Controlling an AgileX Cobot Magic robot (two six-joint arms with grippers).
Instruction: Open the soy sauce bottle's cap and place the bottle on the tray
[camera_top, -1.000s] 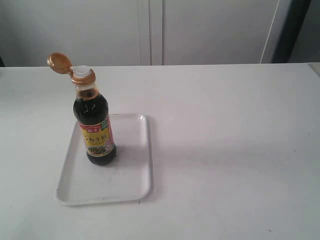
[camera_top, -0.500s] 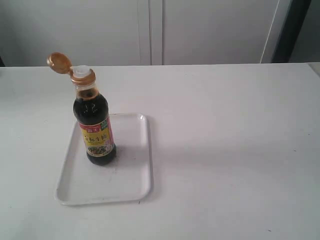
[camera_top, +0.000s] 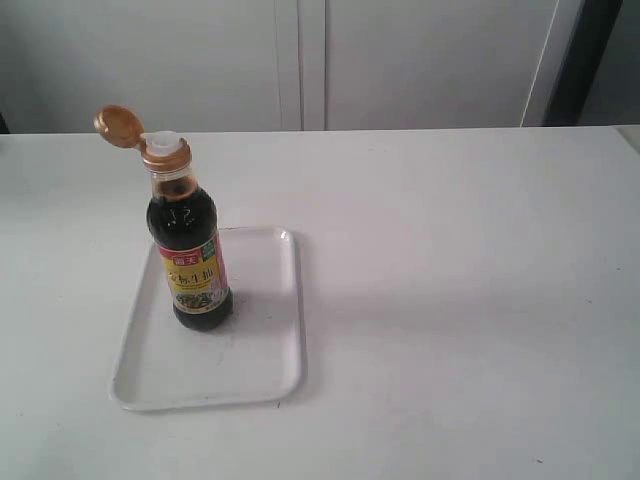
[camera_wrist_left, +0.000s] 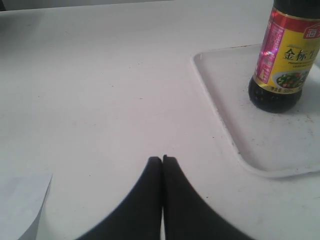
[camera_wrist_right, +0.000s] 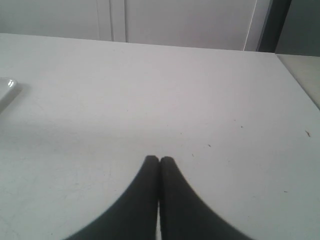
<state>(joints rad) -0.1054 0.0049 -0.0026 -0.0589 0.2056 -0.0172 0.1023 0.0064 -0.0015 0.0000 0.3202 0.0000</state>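
Observation:
The soy sauce bottle (camera_top: 190, 250) stands upright on the white tray (camera_top: 255, 370), near the tray's middle. Its orange-brown cap (camera_top: 120, 124) is flipped open on its hinge, baring the white spout (camera_top: 164, 141). The left wrist view shows the bottle's lower body and label (camera_wrist_left: 286, 60) on the tray (camera_wrist_left: 235, 135). My left gripper (camera_wrist_left: 162, 159) is shut on nothing, over bare table well clear of the tray. My right gripper (camera_wrist_right: 159, 159) is also shut and empty, far from the bottle; only the tray's corner (camera_wrist_right: 9, 86) shows there. Neither arm appears in the exterior view.
The white table (camera_top: 450, 280) runs wide to the right of the tray. White cabinet doors (camera_top: 300, 60) stand behind it. A pale sheet of paper (camera_wrist_left: 22, 202) lies near the left gripper. The table's right edge (camera_wrist_right: 300, 85) shows in the right wrist view.

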